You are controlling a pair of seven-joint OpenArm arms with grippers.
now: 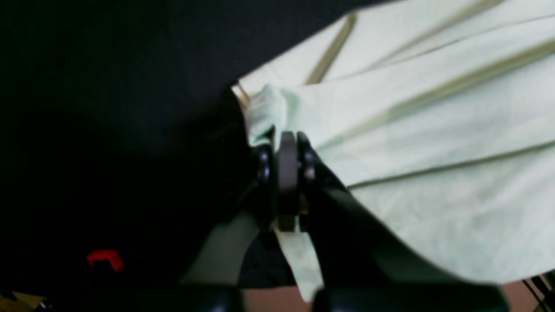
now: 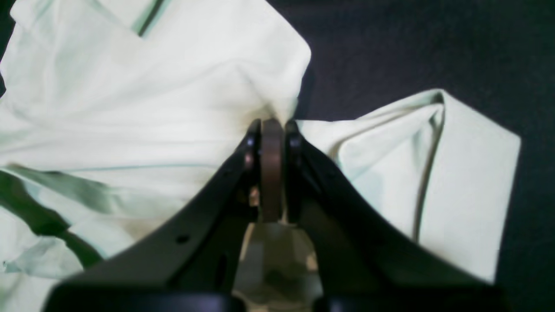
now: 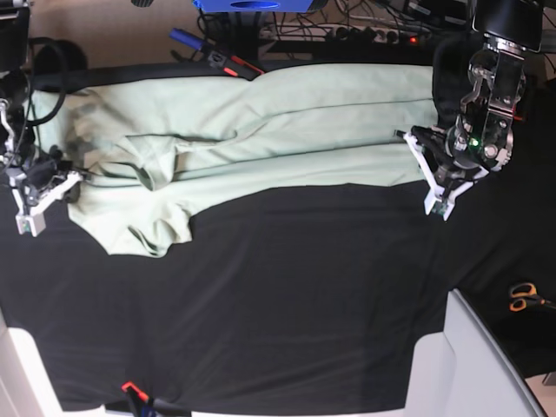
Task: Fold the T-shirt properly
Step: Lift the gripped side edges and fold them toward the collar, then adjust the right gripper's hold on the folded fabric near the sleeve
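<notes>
We see the T-shirt (image 3: 261,130) stretched lengthwise across the far half of the black table (image 3: 287,295), its bulk lying flat with creases and one sleeve bunched near the front edge. Our left gripper (image 1: 286,143) is clenched on a corner of the cloth. Our right gripper (image 2: 272,130) is pinched tight on a gathered fold at the opposite end.

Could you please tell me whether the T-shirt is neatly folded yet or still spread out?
Still spread: the T-shirt stretches wrinkled across the table's far side.
</notes>
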